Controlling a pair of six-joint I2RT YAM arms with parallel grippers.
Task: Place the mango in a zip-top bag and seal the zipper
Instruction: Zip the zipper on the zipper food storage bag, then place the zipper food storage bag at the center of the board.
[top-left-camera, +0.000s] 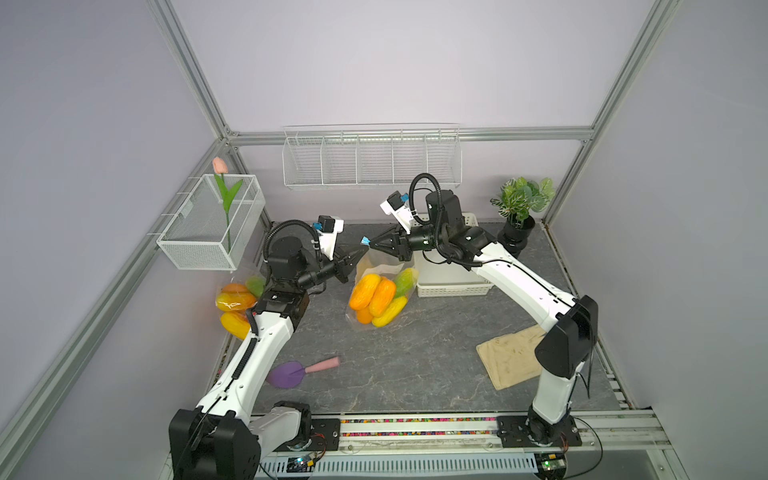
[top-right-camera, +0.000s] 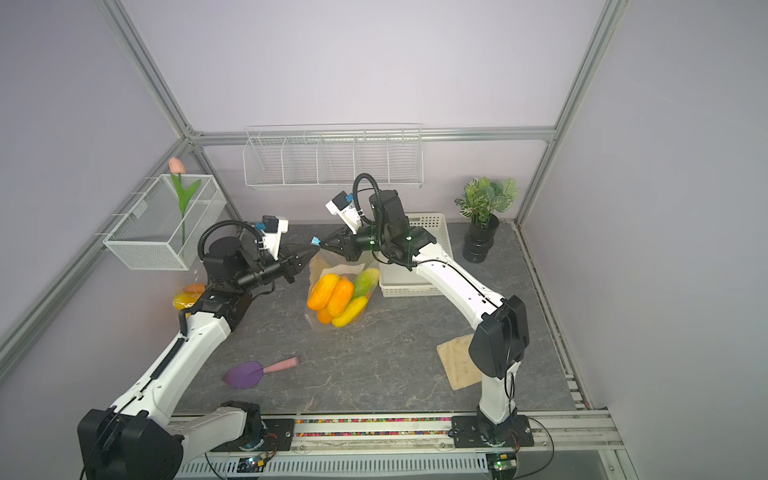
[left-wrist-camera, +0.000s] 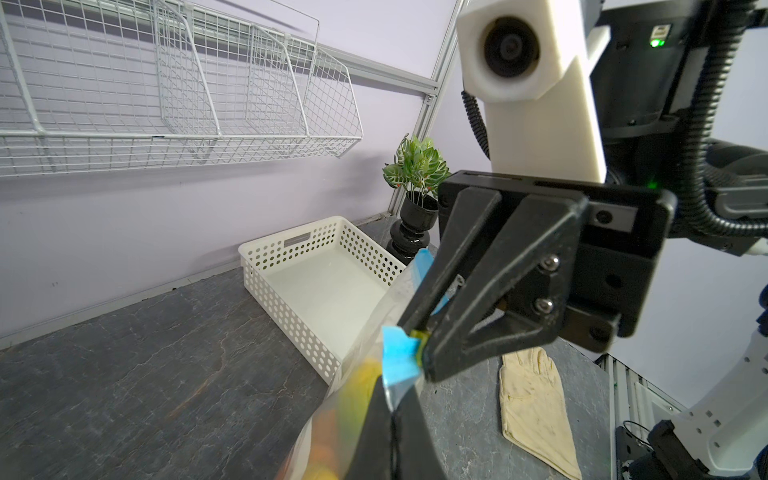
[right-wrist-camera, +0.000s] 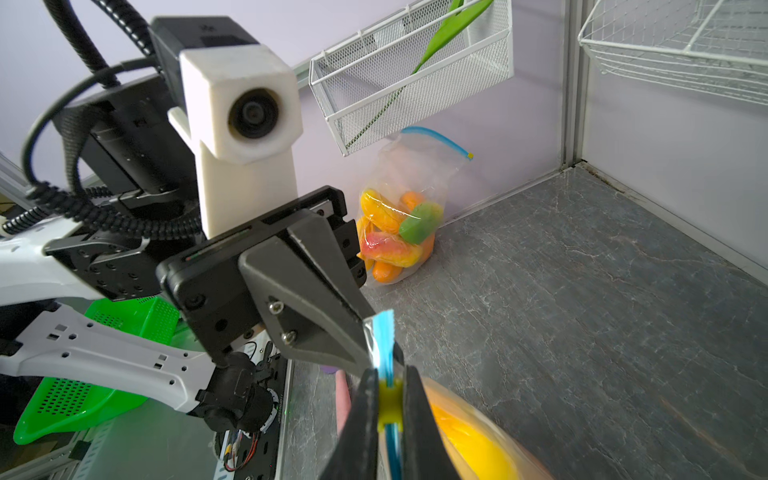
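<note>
Right wrist view shows the zip-top bag (right-wrist-camera: 478, 436) directly below the camera. It is clear, glossy film with a blue zipper strip (right-wrist-camera: 383, 332) along its mouth and a yellow slider (right-wrist-camera: 390, 405) seated on that strip. The right gripper (right-wrist-camera: 390, 376) is clenched on the slider, one black tapered finger pressed against each side. The left gripper (left-wrist-camera: 392, 409) is clamped on the end of the same strip, pinching a corner of film and blue tab just beside the right gripper's tips. In both top views the two sets of tips nearly meet above the middle of the table (top-left-camera: 432, 345). The bag hangs tilted from this shared grip, and its lower end appears to rest on the surface. The mangoes (top-left-camera: 376, 297) sit inside it, packed side by side in the lower half: smooth elongated ovals in orange and yellow, plus one green. The tabletop is dark grey with pale stone veining. A white perforated plastic basket (top-left-camera: 453, 286), rectangular and shallow, stands just beside the bag on the robot's right. A second clear bag of fruit (right-wrist-camera: 399, 232) leans against the left wall, below a white mesh basket (top-left-camera: 212, 224) that holds an artificial tulip (top-left-camera: 220, 166). Nearer the robot lie a purple scoop (top-left-camera: 291, 373) with a pink handle and a crumpled cream glove (left-wrist-camera: 532, 407). A leafy potted plant (top-left-camera: 521, 203) in a ribbed black vase occupies the far right corner. A white wire shelf (top-left-camera: 372, 160) with dividers hangs on the back wall.
</note>
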